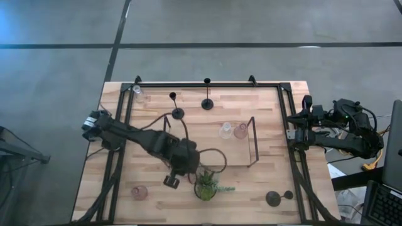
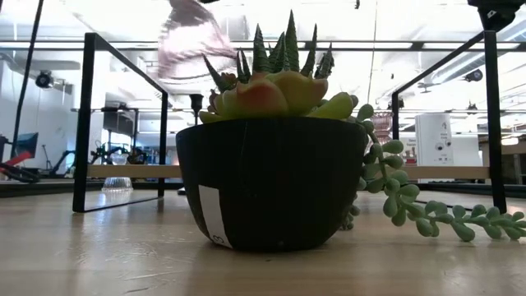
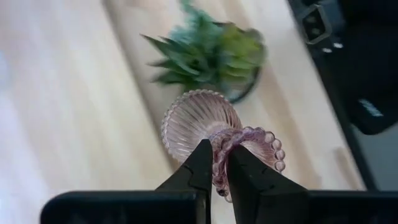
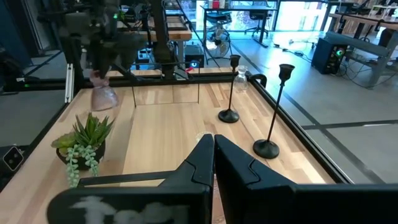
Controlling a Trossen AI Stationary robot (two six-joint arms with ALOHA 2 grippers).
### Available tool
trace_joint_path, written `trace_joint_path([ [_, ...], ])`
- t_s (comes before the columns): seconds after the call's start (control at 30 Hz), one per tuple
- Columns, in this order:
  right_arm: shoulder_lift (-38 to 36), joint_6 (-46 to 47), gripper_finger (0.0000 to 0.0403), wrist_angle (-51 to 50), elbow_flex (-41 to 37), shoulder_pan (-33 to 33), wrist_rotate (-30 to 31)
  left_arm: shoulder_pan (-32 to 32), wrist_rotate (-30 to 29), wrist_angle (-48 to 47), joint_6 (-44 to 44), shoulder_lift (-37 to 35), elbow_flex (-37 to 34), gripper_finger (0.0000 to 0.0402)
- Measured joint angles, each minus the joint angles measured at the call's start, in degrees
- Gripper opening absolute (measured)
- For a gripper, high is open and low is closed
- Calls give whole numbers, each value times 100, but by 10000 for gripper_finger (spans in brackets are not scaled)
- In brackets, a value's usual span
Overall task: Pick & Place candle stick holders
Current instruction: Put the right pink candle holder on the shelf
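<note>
Pink holder (image 3: 205,121) in left claw (image 3: 216,163)

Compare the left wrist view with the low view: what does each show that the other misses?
Only the left wrist view shows the left gripper shut on the pink glass holder, pinching its beaded rim. Only the low view shows the wire tray frame and a clear glass holder far back on the table. Both show the potted plant and the lifted pink holder, which in the low view is a blur above the plant.
</note>
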Motion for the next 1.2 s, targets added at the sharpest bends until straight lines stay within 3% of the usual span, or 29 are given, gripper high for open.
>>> trace_joint_path([
  [0.3,2,0,8,0,0,0,1,780,-68,-301,666,2,215,30],
  [0.77,2,0,8,0,0,1,1,1714,-36,141,1277,3,290,30],
  [1.03,4,0,8,0,0,1,1,2367,513,250,1491,167,360,30],
  [1.2,4,0,8,2,-2,0,1,2592,566,-23,1562,500,664,30],
])
